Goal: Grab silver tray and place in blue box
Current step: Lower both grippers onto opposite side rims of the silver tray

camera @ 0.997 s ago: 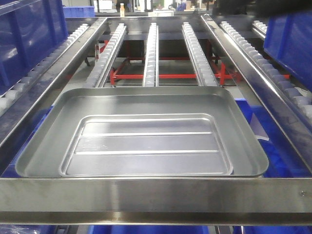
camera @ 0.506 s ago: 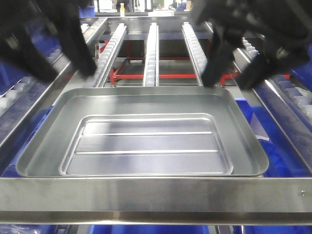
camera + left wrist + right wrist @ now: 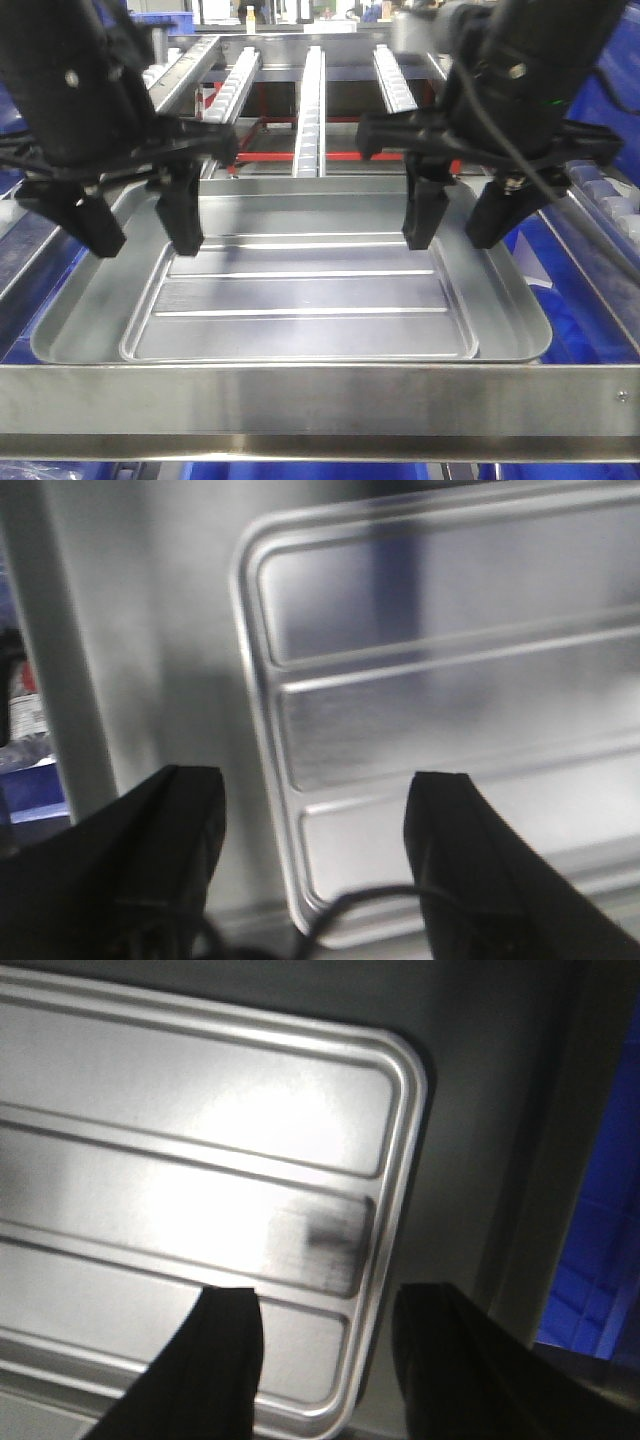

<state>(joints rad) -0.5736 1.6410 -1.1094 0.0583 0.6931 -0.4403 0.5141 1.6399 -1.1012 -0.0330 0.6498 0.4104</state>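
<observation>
The silver tray [image 3: 300, 295], ribbed, lies inside a larger plain silver tray [image 3: 100, 290] on the rack. My left gripper [image 3: 143, 235] is open above the ribbed tray's left edge. My right gripper [image 3: 455, 235] is open above its right edge. In the left wrist view the gripper [image 3: 320, 790] straddles the tray's [image 3: 450, 700] left rim. In the right wrist view the gripper [image 3: 330, 1310] straddles the tray's [image 3: 200, 1160] right rim. Neither holds anything. The blue box [image 3: 525, 260] shows only as blue plastic under the trays, and also in the right wrist view [image 3: 600, 1260].
A steel bar [image 3: 320, 400] crosses the front of the rack. Roller rails [image 3: 310, 100] run away behind the trays over a red frame. Other blue crates [image 3: 600, 90] stand at the upper right and upper left.
Both arms have come down into view from above. Their open grippers now hang over the left and right ends of the ribbed tray. The trays have not moved.
</observation>
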